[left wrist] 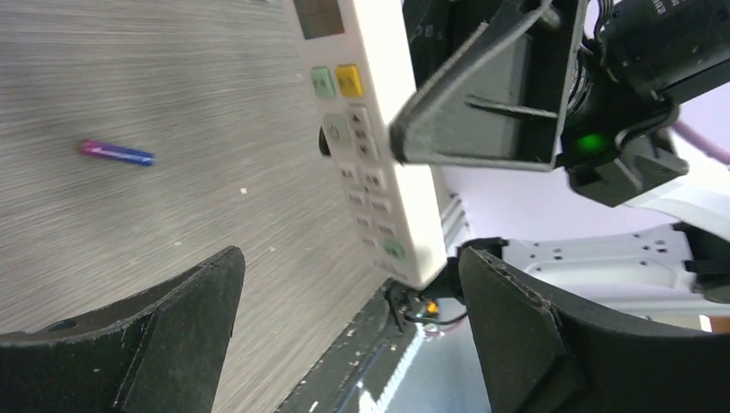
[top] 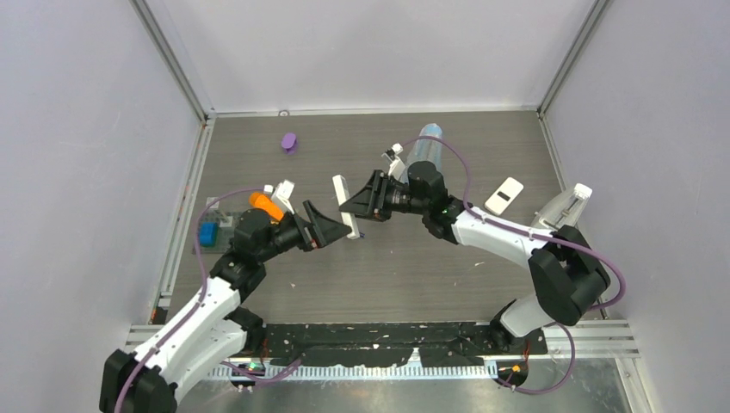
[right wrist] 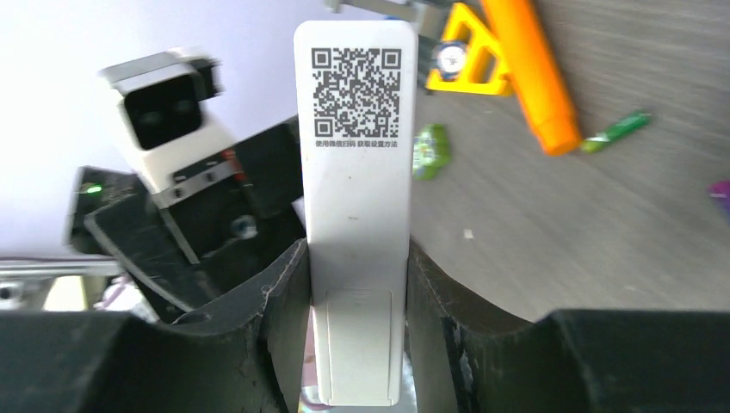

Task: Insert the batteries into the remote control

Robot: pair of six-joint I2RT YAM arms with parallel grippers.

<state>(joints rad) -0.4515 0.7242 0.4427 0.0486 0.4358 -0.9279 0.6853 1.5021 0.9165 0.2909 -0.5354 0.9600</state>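
Note:
My right gripper (top: 351, 205) is shut on the white remote control (top: 344, 206) and holds it upright on its long edge above the table. In the right wrist view its back faces the camera, showing a QR label and a closed battery cover (right wrist: 355, 344) between the jaws of the right gripper (right wrist: 355, 267). My left gripper (top: 330, 225) stands open just left of the remote. In the left wrist view the left gripper (left wrist: 351, 258) holds nothing and the remote's button face (left wrist: 366, 129) is ahead of it. A purple-blue battery (left wrist: 116, 153) and a green battery (right wrist: 615, 131) lie on the table.
An orange marker (top: 265, 205), a blue block (top: 207, 232) and a purple object (top: 289, 142) lie at the left and back. A clear bottle (top: 428, 142) stands behind the right gripper. A second white remote (top: 504, 195) lies at the right.

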